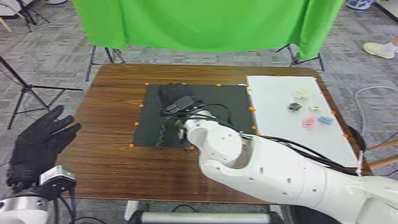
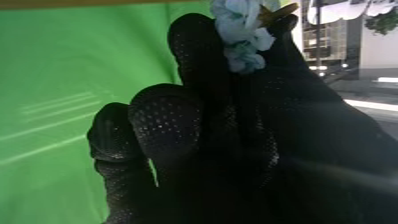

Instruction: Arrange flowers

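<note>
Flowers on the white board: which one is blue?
The rightmost flower, just right of the pink one; no other flower there looks blue.

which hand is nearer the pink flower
The right hand. It is over the black mat, to the left of the pink flower; the left hand is farther off on that same side, by the left edge of the table.

Green cloth (image 1: pixel 209 25) above gray carpet (image 1: pixel 53 60).
</note>
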Controlling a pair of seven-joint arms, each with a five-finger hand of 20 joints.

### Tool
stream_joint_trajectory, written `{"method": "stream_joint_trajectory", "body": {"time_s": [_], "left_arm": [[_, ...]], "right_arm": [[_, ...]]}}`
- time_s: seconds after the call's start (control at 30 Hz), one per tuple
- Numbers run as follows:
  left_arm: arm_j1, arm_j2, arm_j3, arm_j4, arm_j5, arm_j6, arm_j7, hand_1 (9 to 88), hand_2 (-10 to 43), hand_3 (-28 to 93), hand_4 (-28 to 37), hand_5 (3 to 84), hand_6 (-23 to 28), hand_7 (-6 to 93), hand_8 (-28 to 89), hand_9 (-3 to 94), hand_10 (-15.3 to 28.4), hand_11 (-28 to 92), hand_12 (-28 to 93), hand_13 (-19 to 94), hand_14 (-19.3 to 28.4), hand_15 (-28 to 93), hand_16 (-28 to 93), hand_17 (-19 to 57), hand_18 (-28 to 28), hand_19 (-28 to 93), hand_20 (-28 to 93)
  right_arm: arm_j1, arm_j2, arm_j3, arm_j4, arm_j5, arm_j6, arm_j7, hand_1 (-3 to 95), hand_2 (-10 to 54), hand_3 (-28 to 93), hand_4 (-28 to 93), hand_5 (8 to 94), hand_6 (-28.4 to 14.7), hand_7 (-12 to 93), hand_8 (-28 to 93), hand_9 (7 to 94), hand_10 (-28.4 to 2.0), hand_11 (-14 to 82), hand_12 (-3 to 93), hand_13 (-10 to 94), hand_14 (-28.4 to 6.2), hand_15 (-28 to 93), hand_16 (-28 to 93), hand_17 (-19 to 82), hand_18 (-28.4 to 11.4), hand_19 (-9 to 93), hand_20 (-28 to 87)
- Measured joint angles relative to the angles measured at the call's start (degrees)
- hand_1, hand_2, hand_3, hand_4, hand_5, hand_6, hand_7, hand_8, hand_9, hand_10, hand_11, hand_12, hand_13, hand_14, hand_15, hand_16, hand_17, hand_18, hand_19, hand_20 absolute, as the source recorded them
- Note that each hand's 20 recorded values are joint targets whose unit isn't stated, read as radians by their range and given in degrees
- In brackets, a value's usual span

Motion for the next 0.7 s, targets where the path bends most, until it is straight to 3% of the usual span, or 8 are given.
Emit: {"method": "stream_joint_trajectory", "body": {"time_s": [0.17, 0.33, 0.47, 0.7], "left_arm": [[-2.19, 0.36, 0.93, 1.32, 0.04, -0.27, -0.06, 24.6, 6.1, 81, -21.3, 37.3, 9.8, 14.1, -10, 34.1, 19.6, 26, 9, 25, 26.2, 48, -9, -11.0, 23.2, 56, -2], [-5.57, 1.5, 2.27, 2.9, 0.08, -1.08, -0.07, 24.6, 6.1, 81, -21.4, 37.3, 9.8, 14.1, -10, 34.1, 19.6, 26, 9, 25, 26.2, 48, -9, -11.0, 23.2, 56, -2], [-6.85, 1.97, 2.15, 3.02, 0.23, -2.08, -0.34, 24.5, 6.1, 81, -21.3, 37.3, 9.8, 14.1, -10, 34.1, 19.5, 26, 9, 25, 26.2, 48, -9, -11.0, 23.2, 56, -2], [-6.66, 2.01, 1.7, 2.96, 0.38, -2.88, -0.47, 24.5, 6.1, 81, -21.3, 37.3, 9.8, 14.2, -10, 34.1, 19.6, 26, 9, 25, 26.2, 48, -9, -11.0, 23.2, 56, -2]], "right_arm": [[0.77, -3.68, -3.1, 2.87, 2.84, 2.08, 1.45, 51.7, -9.5, 84, -28, 81.3, -0.7, 29, 3, 89.8, -8.9, 22.5, 33.8, 77, -8.3, 74, 17, 40, -24.6, 93, 52], [2.28, -6.35, -5.71, 4.86, 12.16, 4.92, 5.59, 51.5, -9.5, 84, -28, 80.9, -0.7, 29, 2, 89.2, -9.3, 23.8, 33.3, 77, -8.4, 75, 17, 40, -24.5, 93, 52], [2.42, -7.27, -5.96, 6.27, 12.21, 4.82, 6.86, 51.3, -9.5, 84, -28, 80.4, -0.6, 29, 2, 88.6, -9.7, 24.9, 32.6, 77, -8.4, 75, 17, 39, -24.3, 93, 52], [3.27, -7.84, -7.79, 8.32, 11.87, 5.65, 9.03, 49.0, -9.5, 83, -28, 77.5, -1.3, 29, 0, 86.3, -9.3, 25.9, 31.6, 75, -8.4, 76, 16, 39, -24.0, 93, 52]]}}
